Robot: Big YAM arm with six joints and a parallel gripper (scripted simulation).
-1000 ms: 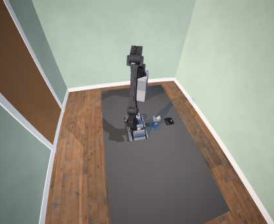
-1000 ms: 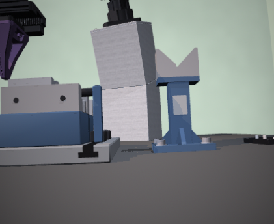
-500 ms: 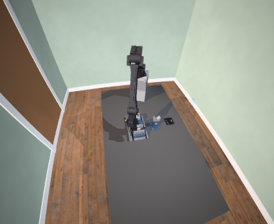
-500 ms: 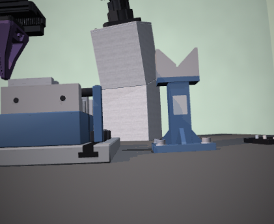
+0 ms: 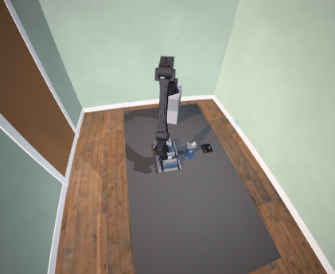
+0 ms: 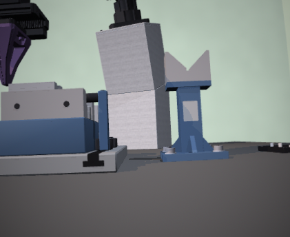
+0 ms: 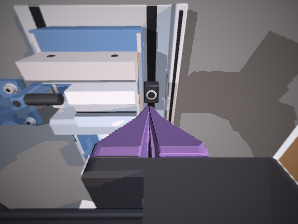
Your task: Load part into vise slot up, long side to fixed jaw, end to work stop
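The white part [image 7: 100, 94] lies between the vise jaws, its top showing above the holed jaw [image 6: 42, 105] [image 7: 75, 69] in the exterior view. A narrow gap shows between its long side and that jaw in the wrist view. Its left end is at the tip of the black work stop rod [image 7: 44, 99] [image 6: 91, 97]; whether they touch is unclear. The slot cannot be made out. The other jaw [image 7: 65, 124] is partly visible. My gripper [image 7: 149, 112] [image 6: 6, 85] is shut and empty, its tips pointing down beyond the part's right end.
The V-block [image 6: 174, 70] stands on its blue pedestal [image 6: 189, 129] beside the vise, with nothing in it. The black infeed plate [image 5: 207, 148] [image 6: 262, 149] carries only small pins. A small black fitting [image 7: 151, 93] with a ring sits at the vise's right side. A stop bracket [image 6: 103, 120] rises beside the jaws.
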